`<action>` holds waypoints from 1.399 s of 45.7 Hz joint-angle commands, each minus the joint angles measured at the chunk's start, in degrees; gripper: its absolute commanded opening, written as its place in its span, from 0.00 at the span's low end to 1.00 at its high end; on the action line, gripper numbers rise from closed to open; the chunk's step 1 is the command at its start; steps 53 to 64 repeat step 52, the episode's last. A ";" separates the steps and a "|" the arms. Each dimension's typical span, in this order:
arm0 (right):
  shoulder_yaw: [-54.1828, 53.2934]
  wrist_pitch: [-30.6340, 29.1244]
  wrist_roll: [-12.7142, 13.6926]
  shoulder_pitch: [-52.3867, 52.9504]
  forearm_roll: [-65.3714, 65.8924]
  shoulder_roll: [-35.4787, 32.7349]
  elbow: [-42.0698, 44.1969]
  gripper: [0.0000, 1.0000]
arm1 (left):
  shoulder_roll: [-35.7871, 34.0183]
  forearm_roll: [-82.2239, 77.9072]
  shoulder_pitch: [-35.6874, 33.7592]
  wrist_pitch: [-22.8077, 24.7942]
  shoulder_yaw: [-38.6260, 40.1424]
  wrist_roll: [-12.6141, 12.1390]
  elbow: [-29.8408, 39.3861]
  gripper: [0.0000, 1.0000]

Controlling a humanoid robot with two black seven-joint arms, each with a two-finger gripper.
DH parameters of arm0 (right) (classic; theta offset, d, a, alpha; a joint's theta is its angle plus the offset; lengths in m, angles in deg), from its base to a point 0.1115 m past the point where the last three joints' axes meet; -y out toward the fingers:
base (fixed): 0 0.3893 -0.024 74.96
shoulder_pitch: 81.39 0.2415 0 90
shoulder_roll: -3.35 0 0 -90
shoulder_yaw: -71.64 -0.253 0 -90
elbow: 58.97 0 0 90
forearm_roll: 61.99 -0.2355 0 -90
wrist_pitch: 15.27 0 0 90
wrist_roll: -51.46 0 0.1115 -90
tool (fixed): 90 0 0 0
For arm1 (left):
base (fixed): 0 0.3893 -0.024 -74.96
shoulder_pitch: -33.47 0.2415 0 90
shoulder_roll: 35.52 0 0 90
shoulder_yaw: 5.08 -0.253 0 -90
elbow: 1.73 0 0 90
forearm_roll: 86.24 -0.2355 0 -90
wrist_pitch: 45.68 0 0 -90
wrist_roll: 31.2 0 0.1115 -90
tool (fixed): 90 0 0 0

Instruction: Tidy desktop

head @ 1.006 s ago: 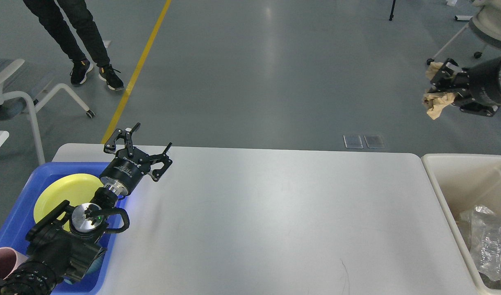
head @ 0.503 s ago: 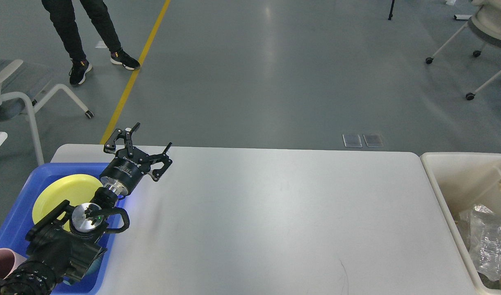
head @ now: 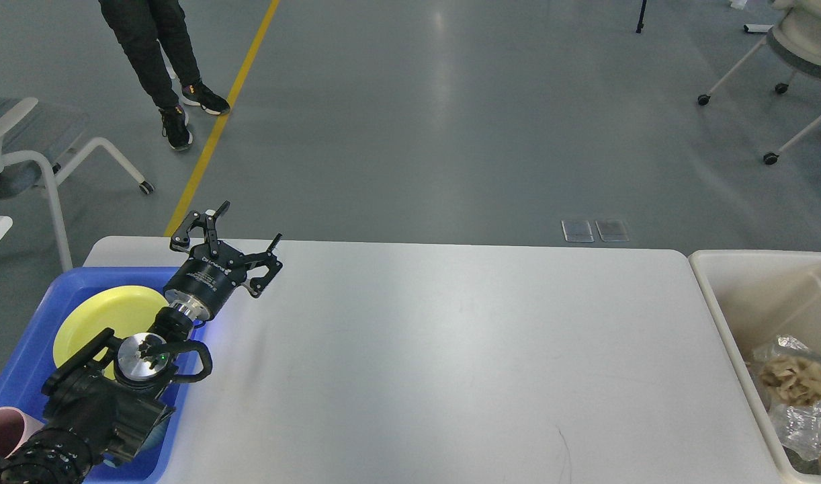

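The desktop (head: 451,363) is the widest thing in view, a pale grey-white top with rounded corners that spreads out to the right of the left claw (head: 239,232) and beneath it. The robot's left arm (head: 108,396) rises from the lower left corner, and its claw hangs above the desktop's far left corner with the two fingers spread wide and nothing between them. The right claw is out of view.

Far to the right of the claw, just beside the desktop's right end, stands a beige bin (head: 726,302). Directly behind and below the claw, along the arm, lies a blue tray (head: 31,349) at the desktop's left end. In that tray a yellow plate (head: 105,316) lies flat, partly hidden by the arm, and a pink cup (head: 4,430) shows at the tray's near corner.

Inside the bin, well away from the claw, rests a crumpled clear plastic wrapper (head: 797,417), and on top of it a wad of brown paper (head: 797,380).
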 commanded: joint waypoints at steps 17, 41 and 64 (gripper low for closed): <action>-30.84 -1.20 -30.48 -4.67 0.01 -0.48 -15.58 1.00 | 0.00 0.00 0.00 0.00 0.01 0.00 0.01 0.96; -52.14 -2.87 -30.57 -8.12 1.06 12.96 -38.82 1.00 | 0.00 0.00 0.00 0.00 0.01 0.00 0.01 0.96; -51.53 -2.87 -30.56 -3.54 1.15 15.78 -37.06 1.00 | 0.00 0.00 0.00 0.00 -0.08 0.00 0.01 0.96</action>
